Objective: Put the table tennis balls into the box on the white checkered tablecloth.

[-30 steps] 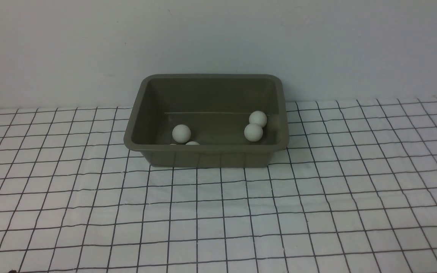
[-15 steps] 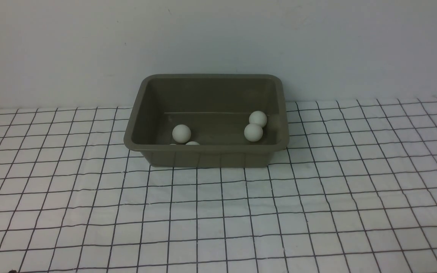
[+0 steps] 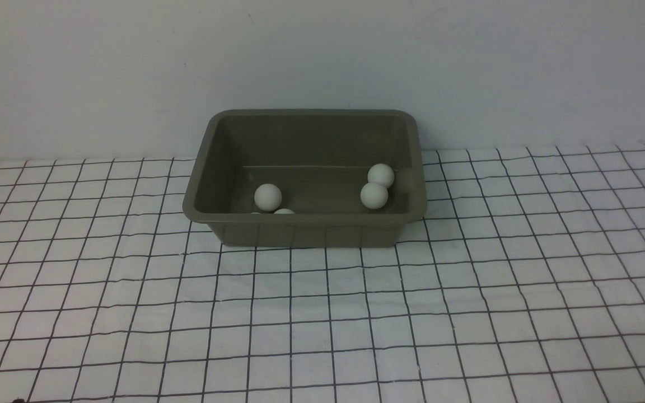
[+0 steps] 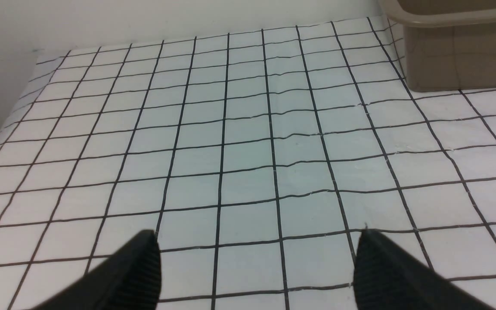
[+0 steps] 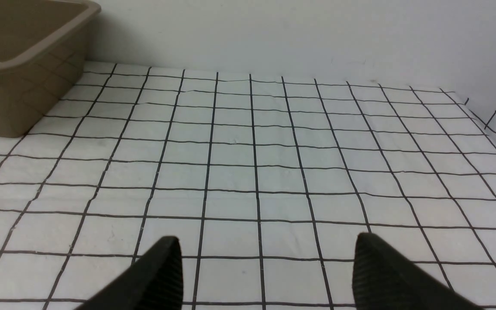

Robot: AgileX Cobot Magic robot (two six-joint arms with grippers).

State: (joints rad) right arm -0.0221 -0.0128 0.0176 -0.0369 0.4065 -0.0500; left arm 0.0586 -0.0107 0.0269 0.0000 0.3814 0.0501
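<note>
Soft, even light (dim), faint shadows, sharp.

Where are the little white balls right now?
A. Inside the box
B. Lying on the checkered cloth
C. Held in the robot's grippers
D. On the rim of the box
A. The front view shows the balls resting on the floor of the box, no ball lies on the cloth, and both the left gripper and the right gripper are open and empty.
</note>
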